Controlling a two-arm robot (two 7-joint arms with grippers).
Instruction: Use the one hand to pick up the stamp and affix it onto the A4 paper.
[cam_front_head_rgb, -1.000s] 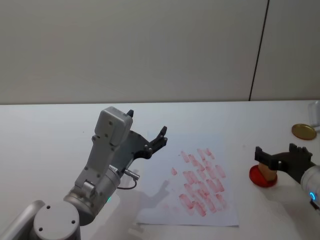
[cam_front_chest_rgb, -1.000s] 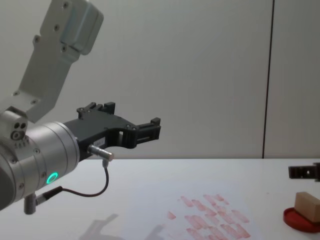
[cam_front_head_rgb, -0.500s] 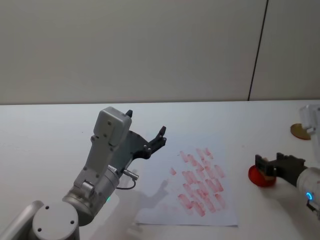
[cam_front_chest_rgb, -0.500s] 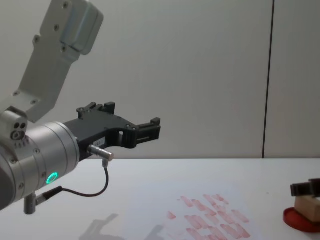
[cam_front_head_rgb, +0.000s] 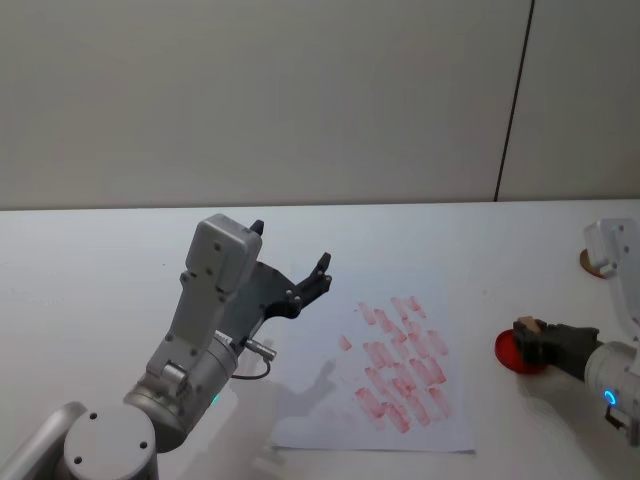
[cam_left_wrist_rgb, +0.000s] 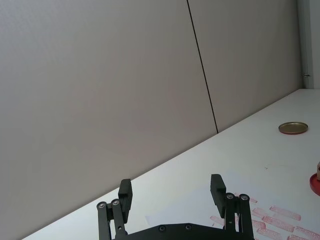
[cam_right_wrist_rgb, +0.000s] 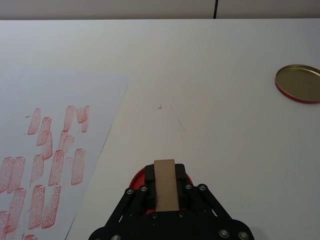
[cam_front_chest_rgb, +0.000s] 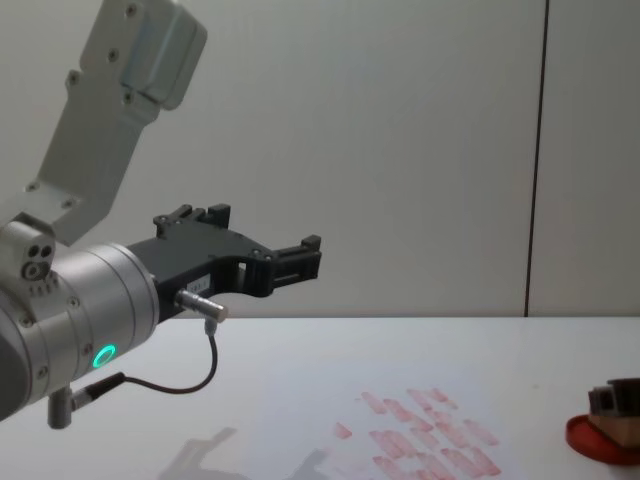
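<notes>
The stamp, a pale tan wooden block, stands on the round red ink pad at the table's right. My right gripper is down over it, black fingers pressed against both long sides. The head view has the same grip: right gripper, stamp, ink pad. From the chest, the right gripper sits just over the pad. The A4 paper, covered in pinkish-red marks, lies at table centre, left of the pad. My left gripper hangs open in the air above the paper's left edge.
A gold round lid lies on the table behind the ink pad, also seen as the lid ahead of the right gripper. The white table runs back to a grey wall with a dark vertical seam.
My right gripper has come down from above the stamp and closed its wide-open fingers onto the block. The left arm has stayed still.
</notes>
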